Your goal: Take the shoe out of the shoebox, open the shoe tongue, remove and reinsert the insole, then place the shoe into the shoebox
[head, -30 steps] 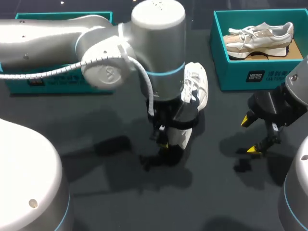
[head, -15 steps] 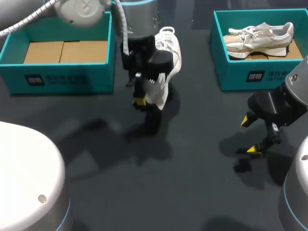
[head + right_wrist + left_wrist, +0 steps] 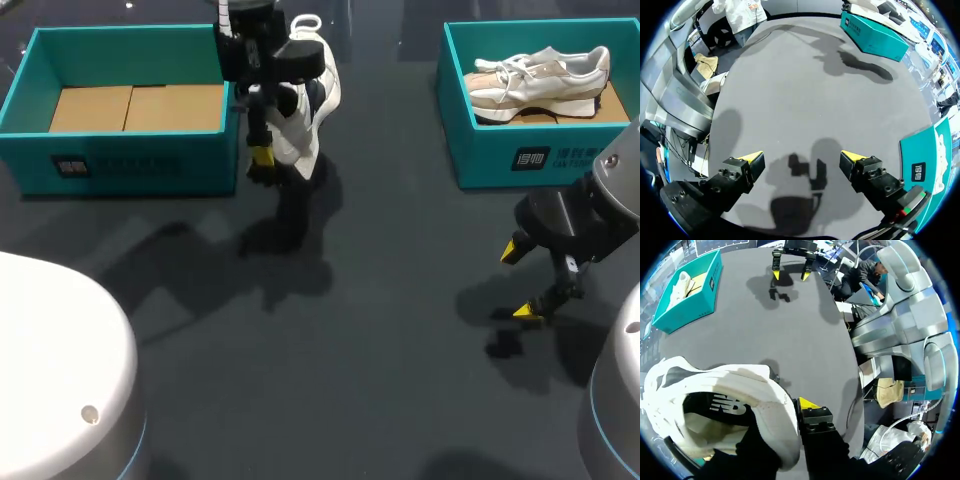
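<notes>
The dark table (image 3: 400,300) carries two teal boxes at its far side. The left shoebox (image 3: 150,165) shows its brown cardboard floor. The right shoebox (image 3: 480,160) is well apart from it and holds a second shoe (image 3: 540,80), pale with white laces, lying on its side.

The white shoe (image 3: 295,145) hangs in the air in my left gripper (image 3: 268,158), just beside the right wall of the left shoebox and outside it. It hangs roughly level, one end pointing to the far side, and its shadow falls on the table below. In the left wrist view the shoe (image 3: 725,405) has its dark opening toward the camera. One yellow-tipped finger presses on the outside of its wall and the other goes down inside the opening, so the wall is pinched between them.

My right gripper (image 3: 520,282) hovers over bare table in front of the right shoebox, its fingers (image 3: 752,159) spread wide with nothing between them.
</notes>
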